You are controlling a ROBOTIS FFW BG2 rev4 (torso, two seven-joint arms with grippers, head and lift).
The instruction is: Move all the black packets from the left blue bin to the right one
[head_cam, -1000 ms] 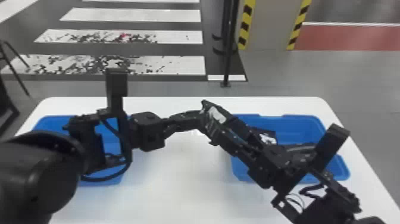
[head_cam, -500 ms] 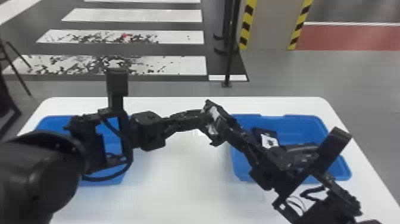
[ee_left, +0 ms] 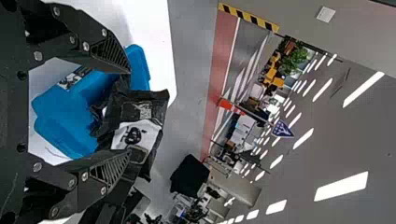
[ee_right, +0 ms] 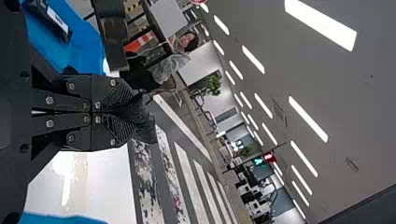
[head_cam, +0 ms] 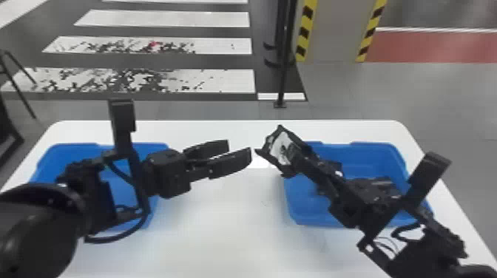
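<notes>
Draws crinkled black packet [head_cam: 280, 146], white-labelled, toward three o'clock, pinched in right gripper [head_cam: 293, 157]; shows left gripper [head_cam: 239, 151] spread at packet's nine-o'clock edge, narrow gap between.

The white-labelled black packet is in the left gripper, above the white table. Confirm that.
Wrong gripper: the head view and right wrist view show the right gripper holding the black packet, above the white table.

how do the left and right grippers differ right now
The left gripper is open and empty; the right gripper is shut on a black packet. The left gripper points toward the robot's right, the right gripper forward and leftward. Both are black and two-fingered.
</notes>
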